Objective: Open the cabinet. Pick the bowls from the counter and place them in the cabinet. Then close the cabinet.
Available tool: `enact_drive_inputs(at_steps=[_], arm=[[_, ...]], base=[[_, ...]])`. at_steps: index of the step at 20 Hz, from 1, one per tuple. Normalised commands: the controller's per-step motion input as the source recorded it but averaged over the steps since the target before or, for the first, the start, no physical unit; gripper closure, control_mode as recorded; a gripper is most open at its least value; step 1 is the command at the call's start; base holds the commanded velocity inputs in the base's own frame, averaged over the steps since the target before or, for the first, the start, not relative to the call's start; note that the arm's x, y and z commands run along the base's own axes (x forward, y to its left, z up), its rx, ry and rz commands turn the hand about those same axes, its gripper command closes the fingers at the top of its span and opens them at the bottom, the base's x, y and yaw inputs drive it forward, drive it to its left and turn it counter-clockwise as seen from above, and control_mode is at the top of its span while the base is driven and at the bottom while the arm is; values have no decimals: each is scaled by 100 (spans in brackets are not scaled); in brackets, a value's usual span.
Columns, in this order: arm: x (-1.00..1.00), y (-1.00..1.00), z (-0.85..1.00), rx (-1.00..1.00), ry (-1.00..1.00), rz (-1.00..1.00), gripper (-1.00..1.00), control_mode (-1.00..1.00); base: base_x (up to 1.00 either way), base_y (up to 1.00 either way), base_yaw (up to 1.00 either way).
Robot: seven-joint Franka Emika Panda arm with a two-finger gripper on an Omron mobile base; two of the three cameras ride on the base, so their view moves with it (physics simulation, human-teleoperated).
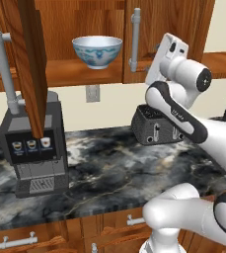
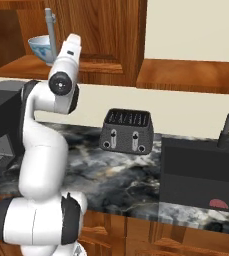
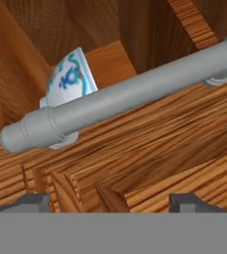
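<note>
The two dark finger tips [image 3: 35, 202] at the bottom of the hand view stand far apart, released, with nothing between them; the gripper [image 3: 110, 202] sits close before the panelled face of the right-hand door of the reddish-brown wooden wall cabinet [image 1: 169, 29]. That door's grey bar handle [image 3: 130, 96] runs slantwise across the middle of the hand view, just beyond the tips.

In the left base view the left door [image 1: 33, 64] swings out edge-on at upper left, leaving an open gap between the two doors. In that gap, one white bowl with a blue pattern [image 1: 97, 51] stands upright on the cabinet's shelf, upper centre.

Below, the dark veined marble counter [image 1: 109, 173] has bare room in the middle. On it I count one grey coffee machine [image 1: 33, 148] at left and one dark toaster [image 2: 127, 131] by the wall. A black sink basin [image 2: 201, 175] is sunk in at the right of the right base view.
</note>
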Motion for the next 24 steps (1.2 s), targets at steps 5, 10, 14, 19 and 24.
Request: enact_drive_inputs(at_steps=[5,10,14,19,24], arm=[[-86,-23,5,0,0,-3,-100,-100],[-90,-7,0,-1,3,-1,-100,-100],[-58,0,16,-8,27,-2,-100,-100],[-44,0,29,-18,40,-4,-100,-100],[-51,0,-4,-23,13,-7,-100,-100]], base=[[0,0,0],[0,0,0],[0,0,0],[0,0,0],[0,0,0]])
